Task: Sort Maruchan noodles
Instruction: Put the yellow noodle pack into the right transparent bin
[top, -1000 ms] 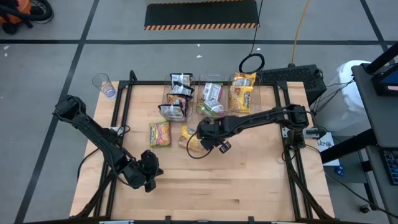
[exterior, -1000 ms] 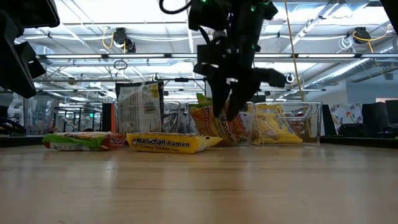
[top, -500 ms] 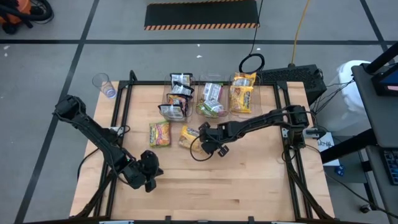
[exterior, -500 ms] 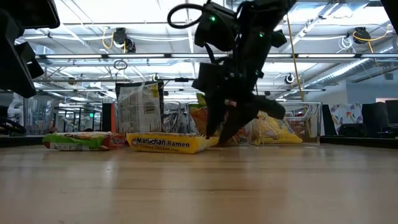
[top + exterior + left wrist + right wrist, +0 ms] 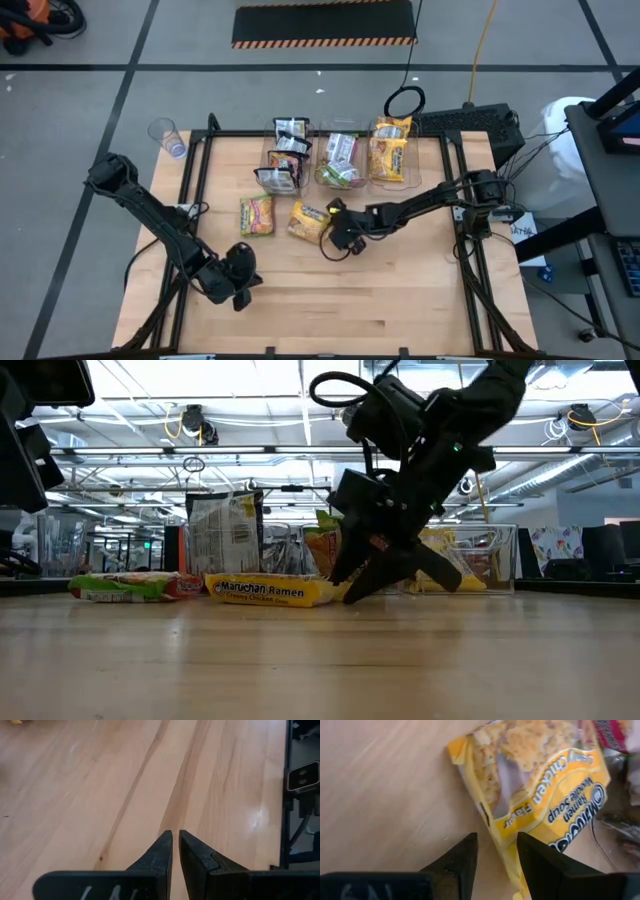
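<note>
High view: pale wooden surface (image 5: 400, 290) inside a black frame, grey floor all round. Three clear bins (image 5: 340, 160) along the far edge, already holding dark, green-edged and yellow packets. Two Maruchan noodles packets loose in front of them: a green-edged packet (image 5: 256, 215) and a yellow chicken packet (image 5: 307, 220) just beside it. Right hand (image 5: 334, 228) low at that yellow packet's near-right edge. Left hand (image 5: 238, 280) parked near the front left, well apart from everything. Plenty of bare wood on the near half for a lift and swing; bins close behind, so best to rise first, then carry toward the yellow bin (image 5: 390, 155).

Low view: warehouse ceiling and lights behind. Right hand tilted down at the end of the flat yellow packet, tips at the wood.

Left wrist view: bare wood only; fingers (image 5: 162, 855) nearly together, holding nothing.

Right wrist view: fingers (image 5: 462, 857) apart, straddling the packet's crinkly edge, not yet clamped. Worth sliding one tip beneath the seam before pinching; flat film likely to slip.
</note>
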{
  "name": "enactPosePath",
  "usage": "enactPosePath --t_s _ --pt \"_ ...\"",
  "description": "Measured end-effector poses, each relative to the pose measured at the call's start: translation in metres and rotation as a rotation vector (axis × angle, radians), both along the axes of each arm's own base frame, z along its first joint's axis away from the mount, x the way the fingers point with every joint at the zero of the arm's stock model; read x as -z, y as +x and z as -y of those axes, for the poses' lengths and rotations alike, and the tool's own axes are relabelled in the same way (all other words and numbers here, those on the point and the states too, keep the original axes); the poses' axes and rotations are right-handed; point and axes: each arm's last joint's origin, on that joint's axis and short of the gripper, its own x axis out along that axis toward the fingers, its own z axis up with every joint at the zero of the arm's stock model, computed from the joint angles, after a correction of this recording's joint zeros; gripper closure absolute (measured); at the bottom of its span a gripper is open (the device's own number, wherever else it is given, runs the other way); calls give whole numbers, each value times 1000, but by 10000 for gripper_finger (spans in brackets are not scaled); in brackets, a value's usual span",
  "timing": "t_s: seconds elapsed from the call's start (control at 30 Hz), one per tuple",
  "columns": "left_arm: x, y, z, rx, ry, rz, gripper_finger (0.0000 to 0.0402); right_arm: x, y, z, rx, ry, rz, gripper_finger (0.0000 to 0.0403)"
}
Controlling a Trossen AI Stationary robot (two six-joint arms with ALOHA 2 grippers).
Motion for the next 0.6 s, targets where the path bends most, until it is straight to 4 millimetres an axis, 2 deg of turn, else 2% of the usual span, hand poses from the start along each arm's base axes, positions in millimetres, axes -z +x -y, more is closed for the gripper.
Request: enactPosePath --t_s 0.17,0.37,0.53,0.6 --pt "-1 1 1 0 -18 18 364 10 -8 1 96 78 82 303" --pt "-2 2 2 1 -25 18 364 19 -17 1 200 230 125 393" --pt "-2 2 2 -14 -40 16 364 19 -18 3 330 330 148 401" --pt "-2 2 2 -18 -44 15 364 13 -17 3 353 353 167 402"
